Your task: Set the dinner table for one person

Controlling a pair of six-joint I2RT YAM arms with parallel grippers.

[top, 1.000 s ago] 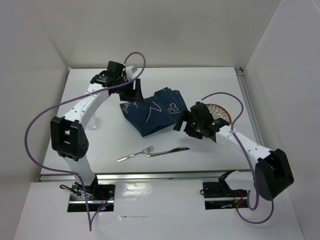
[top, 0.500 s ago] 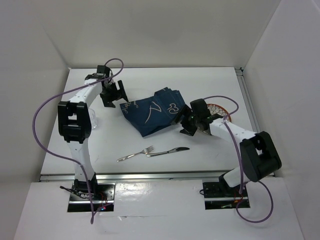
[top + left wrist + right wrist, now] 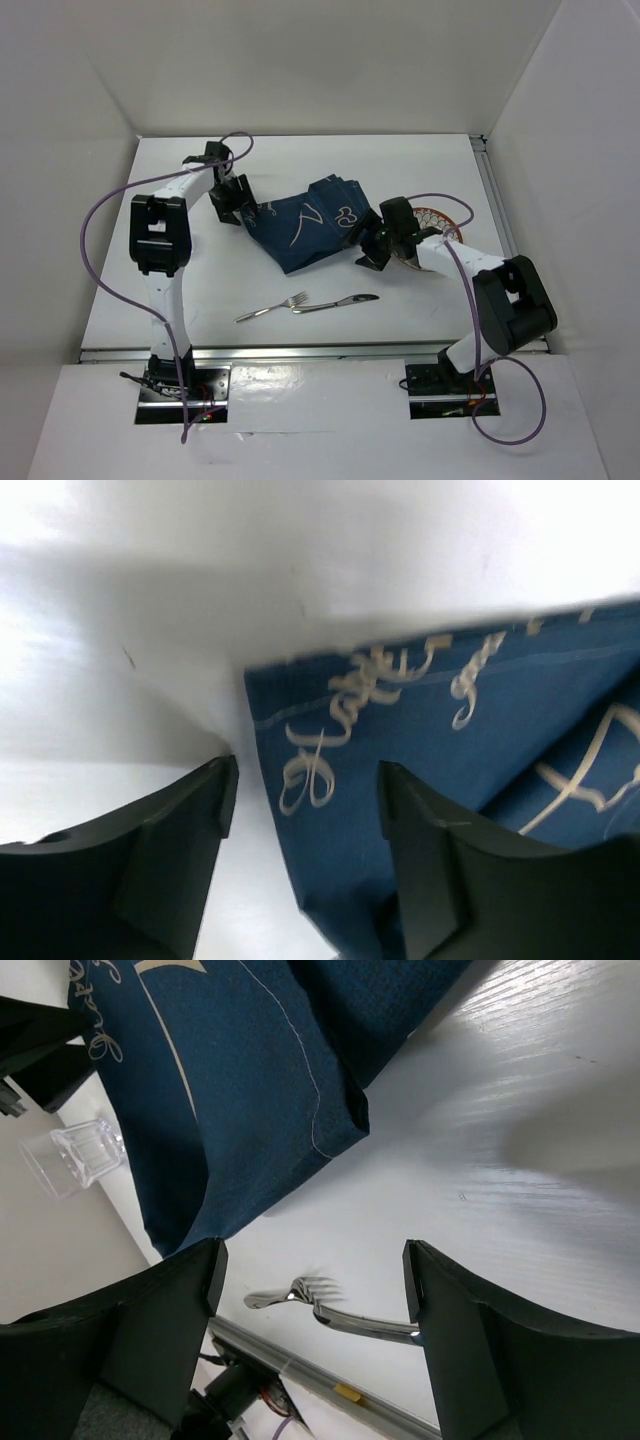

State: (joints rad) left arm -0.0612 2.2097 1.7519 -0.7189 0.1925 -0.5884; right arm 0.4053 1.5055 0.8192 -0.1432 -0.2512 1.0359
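Observation:
A crumpled navy placemat [image 3: 300, 225] with white drawing lies mid dinner table [image 3: 400, 165]. My left gripper [image 3: 232, 200] hovers at its left corner. In the left wrist view the jaws [image 3: 305, 780] stand open, astride the placemat's edge [image 3: 450, 740], without pinching it. Open too, my right gripper [image 3: 372, 250] sits off the mat's lower right edge [image 3: 230, 1090], nothing between its fingers [image 3: 312, 1260]. A fork [image 3: 270, 310] and a knife [image 3: 335, 303] lie toward the near edge, also seen past the right jaws as fork [image 3: 300, 1292] and knife [image 3: 375, 1322]. The right arm partly hides a patterned plate [image 3: 445, 218].
A clear glass [image 3: 75, 1155] stands left of the placemat, close to the left arm. A metal rail [image 3: 300, 350] runs along the near table edge. White walls enclose the table on three sides.
The left gripper has come down from the back to the placemat's left corner. The right gripper has shifted left to the mat's lower right edge as its arm folded back.

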